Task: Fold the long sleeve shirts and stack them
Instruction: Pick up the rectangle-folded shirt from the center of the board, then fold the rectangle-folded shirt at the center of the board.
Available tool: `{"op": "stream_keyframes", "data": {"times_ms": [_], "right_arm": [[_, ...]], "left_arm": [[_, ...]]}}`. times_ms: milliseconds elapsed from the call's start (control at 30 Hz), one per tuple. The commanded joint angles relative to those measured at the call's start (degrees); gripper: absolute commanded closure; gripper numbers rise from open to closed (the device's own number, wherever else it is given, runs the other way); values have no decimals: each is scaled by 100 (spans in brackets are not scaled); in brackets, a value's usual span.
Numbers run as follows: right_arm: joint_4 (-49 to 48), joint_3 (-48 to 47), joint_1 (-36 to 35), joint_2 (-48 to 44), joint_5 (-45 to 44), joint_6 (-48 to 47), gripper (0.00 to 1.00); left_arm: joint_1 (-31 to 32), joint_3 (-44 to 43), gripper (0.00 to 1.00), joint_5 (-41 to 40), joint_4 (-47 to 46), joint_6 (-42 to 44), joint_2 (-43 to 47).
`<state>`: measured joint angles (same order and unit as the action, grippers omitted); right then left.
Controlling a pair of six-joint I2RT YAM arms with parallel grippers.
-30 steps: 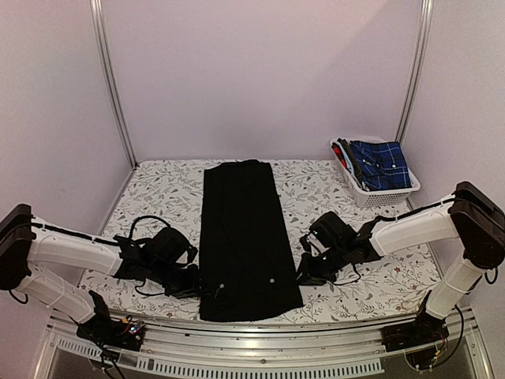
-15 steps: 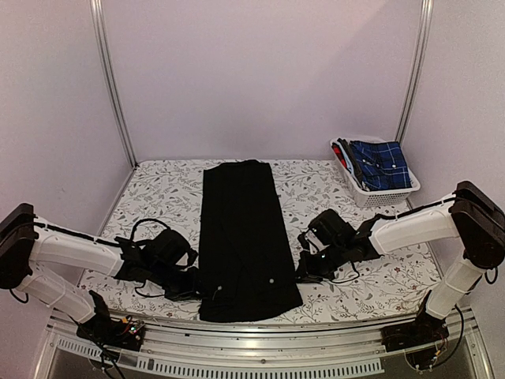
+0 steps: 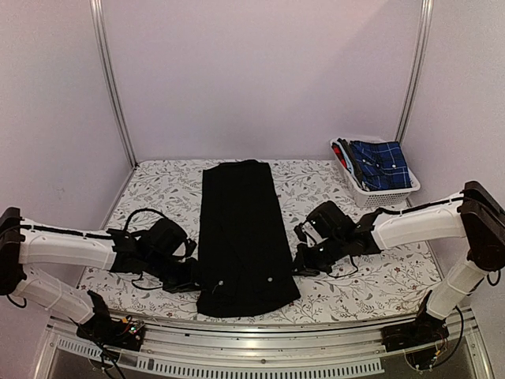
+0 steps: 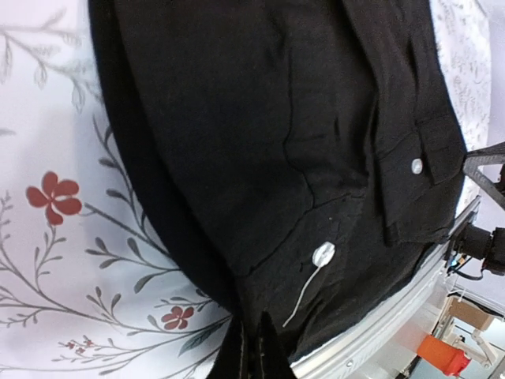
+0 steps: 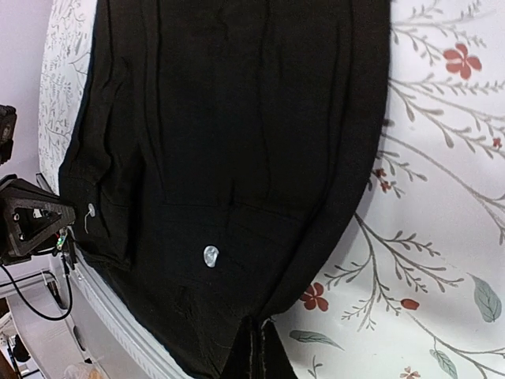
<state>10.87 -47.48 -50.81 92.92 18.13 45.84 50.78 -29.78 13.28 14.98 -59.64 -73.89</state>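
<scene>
While both sets of jaws are pinched shut, I see the left gripper (image 4: 252,354) biting the black button shirt (image 3: 241,229) at its 8 o'clock edge and the right gripper (image 5: 254,349) biting its 4 o'clock edge. The shirt lies as a long narrow strip running 12 to 6 down the middle of the floral table (image 3: 158,189). At the table's 2 o'clock stands a white slotted basket (image 3: 390,195) holding a blue plaid shirt (image 3: 380,164)
</scene>
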Motion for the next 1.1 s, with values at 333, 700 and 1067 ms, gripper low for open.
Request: {"op": "stream_keyframes", "data": {"times_ms": [333,700,1067], "right_arm": [[-300,-1954,806,779,-132,-435,100],[-689,-3200,1143,2803,34,-538,100],[-1247,-1765,1091,2375,-40,-262,100]], "left_arm": [[-1850,-1437,100,153,-331,1492,-800],[-2536,-2405,100,458,-1658,1485,-2930],[-2176,-1825,100,543,-1782,1263,-2692]]}}
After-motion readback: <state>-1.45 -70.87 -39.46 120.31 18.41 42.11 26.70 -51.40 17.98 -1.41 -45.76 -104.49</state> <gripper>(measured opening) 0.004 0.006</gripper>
